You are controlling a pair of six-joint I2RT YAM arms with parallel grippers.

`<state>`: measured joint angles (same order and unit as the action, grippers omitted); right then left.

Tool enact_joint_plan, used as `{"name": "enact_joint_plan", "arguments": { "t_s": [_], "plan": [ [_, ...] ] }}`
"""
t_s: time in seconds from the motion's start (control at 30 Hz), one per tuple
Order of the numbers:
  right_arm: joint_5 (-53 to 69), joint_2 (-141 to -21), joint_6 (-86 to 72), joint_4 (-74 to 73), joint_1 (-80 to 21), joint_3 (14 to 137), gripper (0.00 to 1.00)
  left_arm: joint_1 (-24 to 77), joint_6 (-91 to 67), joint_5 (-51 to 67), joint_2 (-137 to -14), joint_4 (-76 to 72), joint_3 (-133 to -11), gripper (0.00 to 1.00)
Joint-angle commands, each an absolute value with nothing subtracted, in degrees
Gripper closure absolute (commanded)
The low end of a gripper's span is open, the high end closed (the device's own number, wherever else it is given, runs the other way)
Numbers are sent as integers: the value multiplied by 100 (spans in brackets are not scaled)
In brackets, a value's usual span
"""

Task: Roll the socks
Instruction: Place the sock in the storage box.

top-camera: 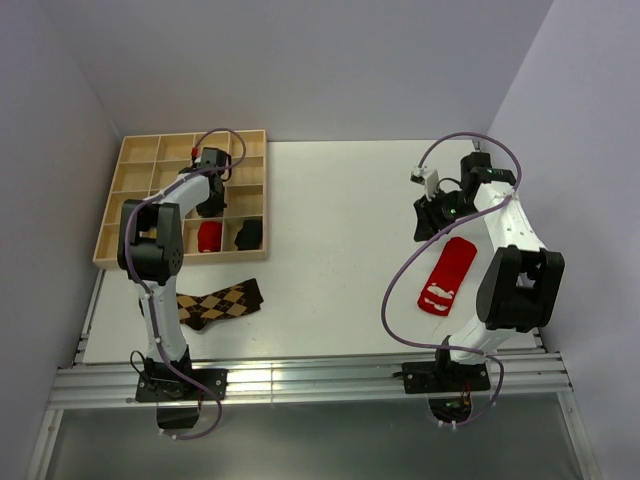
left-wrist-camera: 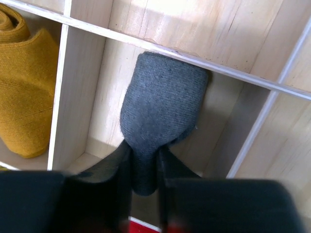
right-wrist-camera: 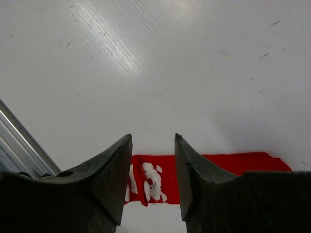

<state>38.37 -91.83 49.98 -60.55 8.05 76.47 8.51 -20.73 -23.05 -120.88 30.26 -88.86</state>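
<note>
White table (top-camera: 330, 230), wooden tray (top-camera: 135, 150) upper left of top view | left gripper (left-wrist-camera: 145, 155) clenched on grey sock (left-wrist-camera: 163, 107) inside a tray compartment | right gripper (right-wrist-camera: 153, 141) released, jaws apart, near red sock (right-wrist-camera: 228, 162) lying flat at right | argyle sock (top-camera: 220, 303) lower left.

White table (top-camera: 340, 230), pale lavender walls (top-camera: 300, 60), aluminium rail (top-camera: 300, 385) along near edge.

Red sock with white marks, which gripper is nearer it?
Right. The right gripper hangs open just past the red sock; the left gripper is far off over the wooden tray, pinching a grey sock.
</note>
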Motion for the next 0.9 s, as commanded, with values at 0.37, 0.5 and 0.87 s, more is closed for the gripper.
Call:
{"name": "enact_joint_plan", "arguments": {
  "t_s": [0.37,0.5,0.87],
  "plan": [
    [3841,-9035,5063,-5968,853,7664,52,817,-2391,-1661,-11436,2997,-8718,49],
    [3850,-9070,5062,-5994,853,7717,52,817,-2364,-1705,-11215,3146,-8903,45],
    [3876,-9106,5036,-6038,852,7796,52,879,-2487,-1863,-10505,3208,-8763,36]
  ]
}}
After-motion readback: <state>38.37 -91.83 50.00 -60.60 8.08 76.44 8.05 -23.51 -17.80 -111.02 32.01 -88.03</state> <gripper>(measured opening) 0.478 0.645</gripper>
